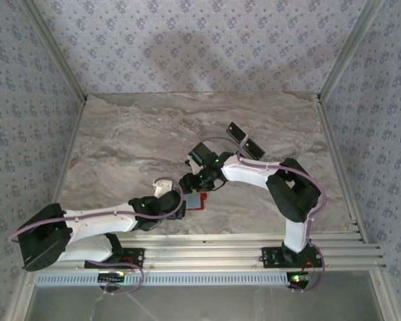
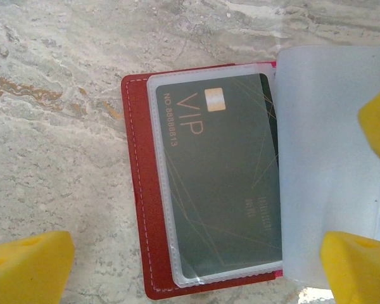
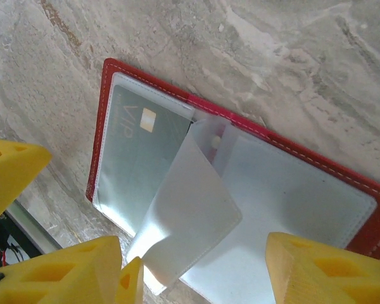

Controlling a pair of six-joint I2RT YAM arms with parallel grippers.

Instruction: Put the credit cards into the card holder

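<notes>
Marbled grey surface holds an open red folding wallet, glossy black card sleeved inside; left claw and right claw hover spread, clear leaf raised, seemingly for another.

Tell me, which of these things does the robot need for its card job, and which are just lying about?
For the job: the open red card holder; the VIP card in its clear sleeve; two black cards on the table beyond.
Just there: the marble table; the patterned walls; the metal rails at the near edge.
</notes>
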